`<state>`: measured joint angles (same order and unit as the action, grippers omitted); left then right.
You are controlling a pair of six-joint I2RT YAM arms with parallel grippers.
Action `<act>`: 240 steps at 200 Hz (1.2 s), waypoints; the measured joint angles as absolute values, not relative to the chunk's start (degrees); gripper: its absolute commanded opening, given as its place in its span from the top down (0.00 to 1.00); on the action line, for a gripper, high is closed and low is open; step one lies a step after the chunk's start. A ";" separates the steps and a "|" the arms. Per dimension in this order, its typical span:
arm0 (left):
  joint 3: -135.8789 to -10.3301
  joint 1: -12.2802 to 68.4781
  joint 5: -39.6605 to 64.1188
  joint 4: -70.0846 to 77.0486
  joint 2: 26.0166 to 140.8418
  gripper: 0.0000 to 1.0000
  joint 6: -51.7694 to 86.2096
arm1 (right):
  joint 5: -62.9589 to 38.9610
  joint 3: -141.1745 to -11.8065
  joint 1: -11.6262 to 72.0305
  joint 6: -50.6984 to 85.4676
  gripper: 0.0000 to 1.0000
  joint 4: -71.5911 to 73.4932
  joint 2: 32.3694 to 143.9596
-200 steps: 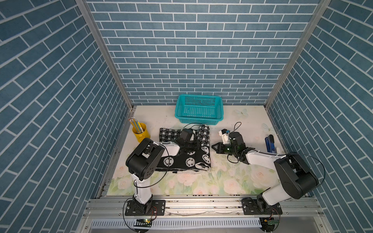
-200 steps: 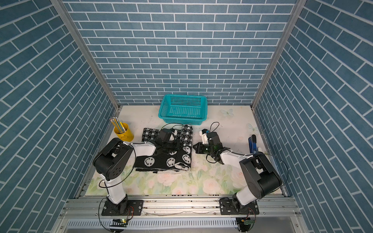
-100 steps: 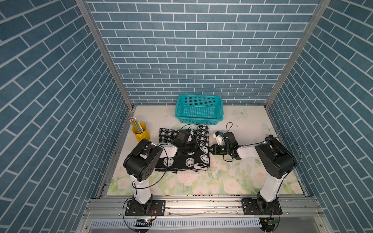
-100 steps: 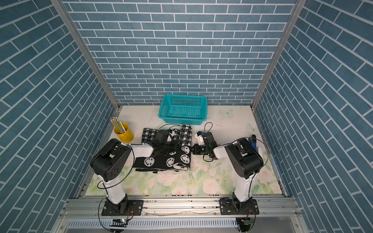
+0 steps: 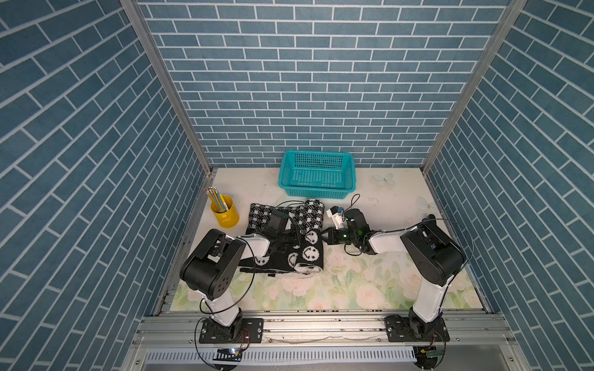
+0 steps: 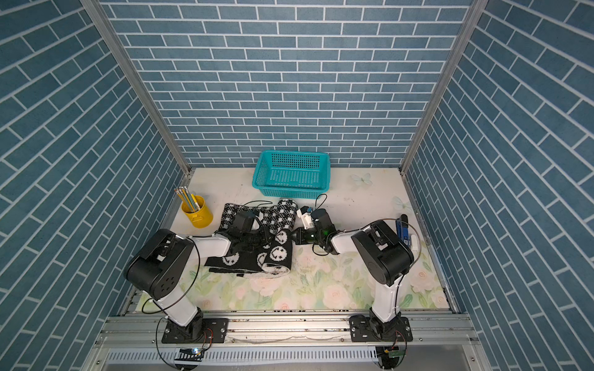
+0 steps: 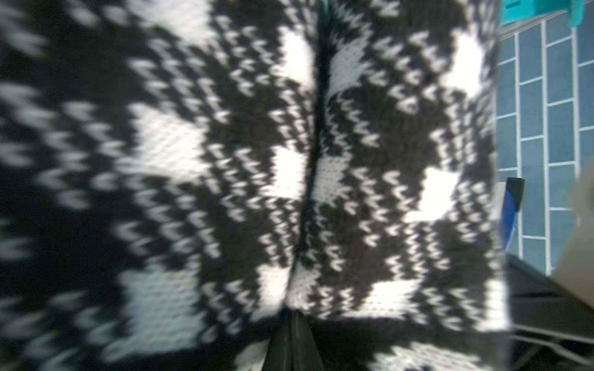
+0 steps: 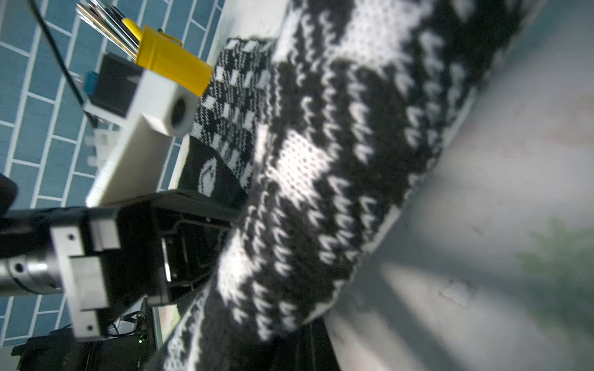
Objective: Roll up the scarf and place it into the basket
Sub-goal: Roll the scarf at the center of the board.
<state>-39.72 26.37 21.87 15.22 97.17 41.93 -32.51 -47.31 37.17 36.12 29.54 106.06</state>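
Yellow pencil cup (image 5: pixel 225 213) is noted centre left, apart from the work. Left gripper (image 7: pixel 294 343) is seen closed to a point and pushed into a fold of the scarf (image 5: pixel 308 253); whether cloth is pinched cannot be told. Scarf lies mid-frame, its right part rolled and its left part flat. Basket (image 5: pixel 316 192), above centre, is empty. Right gripper (image 5: pixel 324 240) is closed, tip against the roll. Rolling is judged partly done; finishing and transfer remain. Floral tabletop (image 5: pixel 353 282) is enclosed by blue brick-pattern walls (image 5: pixel 305 80).
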 measured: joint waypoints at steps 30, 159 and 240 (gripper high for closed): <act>-37.60 25.23 21.45 14.24 95.39 1.00 41.60 | -33.06 -51.90 38.41 36.01 1.00 28.29 106.17; -37.76 22.46 10.72 0.80 86.89 1.00 37.19 | -34.79 -68.97 45.19 35.70 1.00 23.59 119.04; -46.26 20.53 -0.21 -13.02 72.62 1.00 33.78 | -34.57 -75.16 46.59 35.51 1.00 19.38 123.37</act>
